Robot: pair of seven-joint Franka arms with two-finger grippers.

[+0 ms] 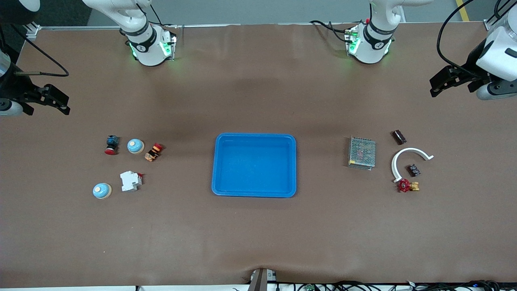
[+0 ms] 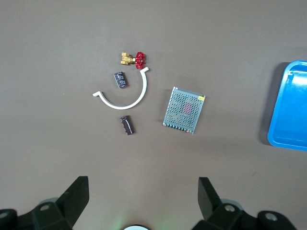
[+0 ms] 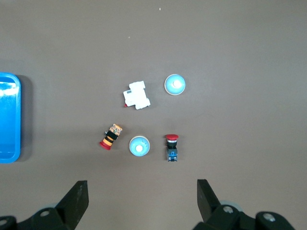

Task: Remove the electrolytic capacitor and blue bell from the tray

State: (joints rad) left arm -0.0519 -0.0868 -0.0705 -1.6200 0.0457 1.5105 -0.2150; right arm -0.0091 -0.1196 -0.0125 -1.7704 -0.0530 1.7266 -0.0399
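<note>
A dark cylindrical capacitor (image 1: 399,137) lies on the table toward the left arm's end; it also shows in the left wrist view (image 2: 127,125). Two blue bells (image 1: 135,146) (image 1: 101,190) sit toward the right arm's end, and both show in the right wrist view (image 3: 139,145) (image 3: 174,85). My left gripper (image 1: 434,85) (image 2: 143,191) is open and empty, high over bare table at its end. My right gripper (image 1: 60,102) (image 3: 143,194) is open and empty, high over bare table at its end.
An empty blue tray (image 1: 254,165) sits mid-table. Near the capacitor lie a mesh power supply (image 1: 362,152), a white arc (image 1: 408,155), a small black part (image 1: 413,170) and a red valve (image 1: 407,186). By the bells lie two push buttons (image 1: 112,144) (image 1: 154,152) and a white breaker (image 1: 130,180).
</note>
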